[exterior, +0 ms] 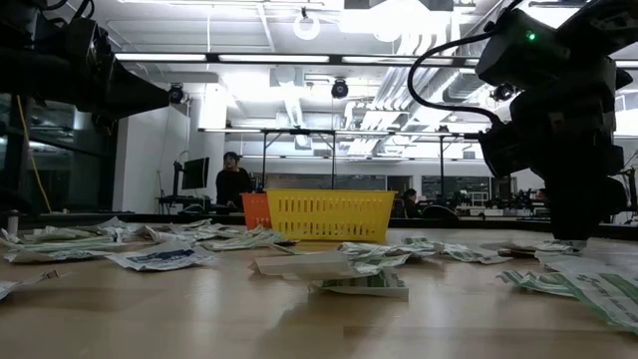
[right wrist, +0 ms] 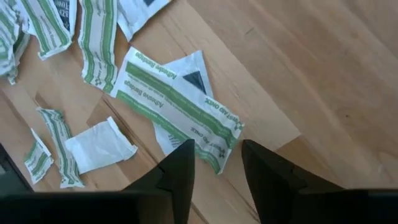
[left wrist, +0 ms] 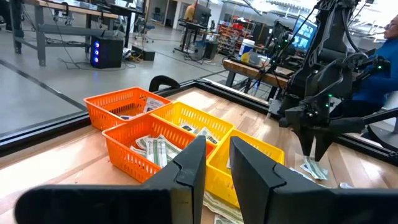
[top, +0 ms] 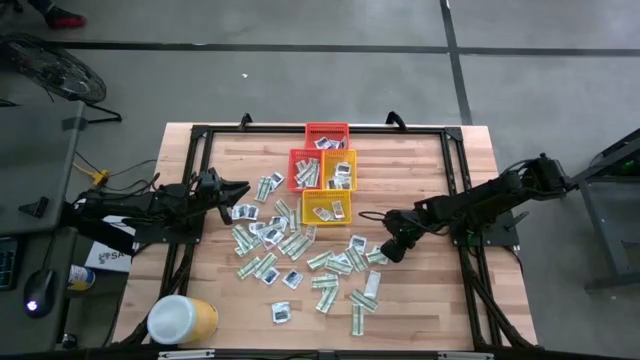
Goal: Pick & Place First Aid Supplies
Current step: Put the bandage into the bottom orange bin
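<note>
showing the right gripper low over the wooden table, at the right edge of the scattered first aid supplies; its fingers stand parted with nothing between them, and the right wrist view has a green-and-white strip packet lying flat on the wood just ahead of the fingertips, overlapping a white square packet with a dark mark; whether the tips touch the strip cannot be told; further strips and a plain white packet lie beside it. the left gripper hangs above the table's left half, near the left edge of the packet scatter, pointing toward the baskets; its fingers are a narrow gap apart and hold nothing. the supplies are spread across the middle of the table, from near the left gripper to the right gripper and toward the near edge; some lie inside the cluster of baskets at the far middle: a red basket farthest back, a red and a yellow basket side by side next, a yellow basket nearest the scatter. a yellow tub with a white lid lies at the near left corner. in the low view a person stands in the room beyond the table.
</note>
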Robot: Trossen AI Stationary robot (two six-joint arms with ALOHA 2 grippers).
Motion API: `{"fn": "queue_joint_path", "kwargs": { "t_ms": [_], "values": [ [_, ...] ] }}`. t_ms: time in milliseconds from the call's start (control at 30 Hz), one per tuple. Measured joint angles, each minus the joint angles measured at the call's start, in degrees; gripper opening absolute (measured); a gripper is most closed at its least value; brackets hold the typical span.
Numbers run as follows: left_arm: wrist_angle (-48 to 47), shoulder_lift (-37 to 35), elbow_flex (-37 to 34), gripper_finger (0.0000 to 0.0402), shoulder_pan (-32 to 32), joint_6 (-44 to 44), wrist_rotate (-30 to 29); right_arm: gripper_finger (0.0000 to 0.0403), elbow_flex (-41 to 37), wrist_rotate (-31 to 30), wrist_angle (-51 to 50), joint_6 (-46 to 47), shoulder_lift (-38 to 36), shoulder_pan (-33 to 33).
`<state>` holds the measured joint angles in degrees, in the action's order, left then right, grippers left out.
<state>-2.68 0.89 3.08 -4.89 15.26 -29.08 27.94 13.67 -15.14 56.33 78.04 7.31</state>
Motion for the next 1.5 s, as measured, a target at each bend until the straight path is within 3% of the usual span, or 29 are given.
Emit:
{"fn": "queue_joint_path", "kwargs": {
  "t_ms": [467, 967, 1500],
  "values": [
    [0.0, 0.0, 0.0, 0.0073, 0.0, 0.0, 0.0, 0.0126, 0.0, -1.7, 0.9, -1.0, 0.0, -1.4],
    [0.0, 0.0, 0.0, 0.0073, 0.0, 0.0, 0.0, 0.0005, 0.0, -4.2, 0.8, 0.6, 0.0, -1.4],
    [0.0, 0.0, 0.0, 0.0073, 0.0, 0.0, 0.0, 0.0001, 2.1, -4.3, 0.6, -0.2, -5.2, -1.4]
  ]
}}
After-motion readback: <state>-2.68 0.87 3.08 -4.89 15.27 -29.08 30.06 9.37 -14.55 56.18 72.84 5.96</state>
